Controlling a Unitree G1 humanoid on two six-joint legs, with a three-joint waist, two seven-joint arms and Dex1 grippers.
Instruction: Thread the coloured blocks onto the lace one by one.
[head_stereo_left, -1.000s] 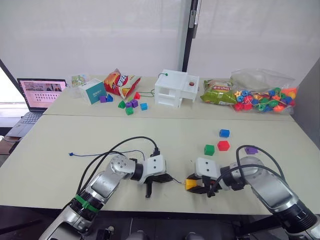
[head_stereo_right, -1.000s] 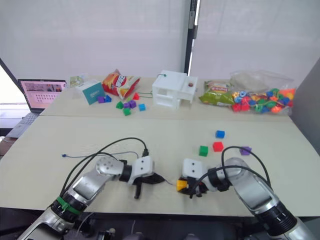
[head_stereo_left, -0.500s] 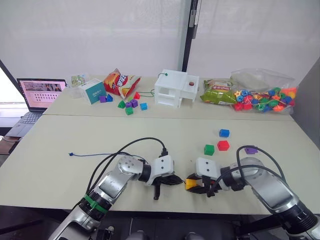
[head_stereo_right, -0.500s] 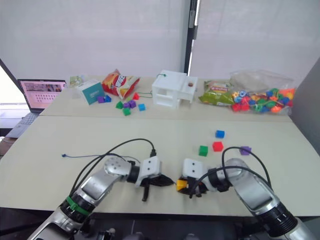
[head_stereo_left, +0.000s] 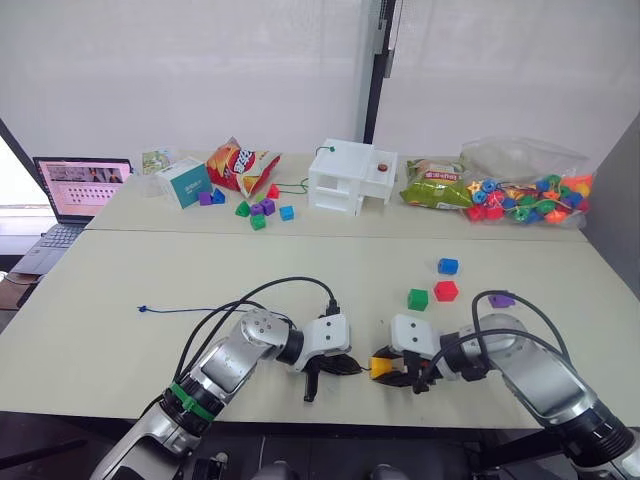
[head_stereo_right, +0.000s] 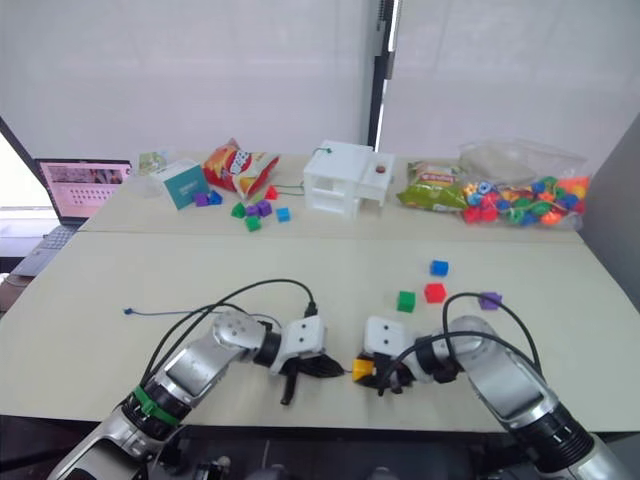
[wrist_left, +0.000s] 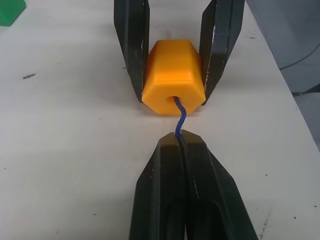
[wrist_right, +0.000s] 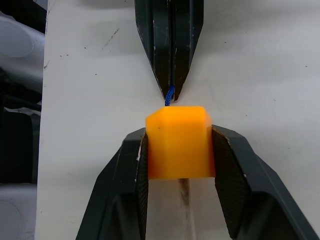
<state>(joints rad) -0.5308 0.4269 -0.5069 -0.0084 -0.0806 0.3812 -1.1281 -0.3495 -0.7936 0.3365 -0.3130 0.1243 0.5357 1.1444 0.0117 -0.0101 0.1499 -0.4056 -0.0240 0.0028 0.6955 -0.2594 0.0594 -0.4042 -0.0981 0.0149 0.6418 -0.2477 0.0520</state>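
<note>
Currently, the yellow-orange block (wrist_left: 173, 75) is clamped in the right gripper (wrist_right: 178, 150); opposite, the lace (wrist_left: 179, 114) is pinched by the left gripper (wrist_left: 181, 145). Cord could be buckled if pushed crookedly.

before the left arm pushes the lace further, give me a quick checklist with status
1. Right gripper clamped on the yellow-orange block: ok.
2. Left gripper pinching the lace: ok.
3. Lace entered the block's hole: ok.
4. Pale tip emerging at the block's far side: ok, a pale strip shows there.
5. Lace straight between pinch and hole: not ok, slightly kinked.
6. Green block, red block, blue block apart from the grippers: ok.
</note>
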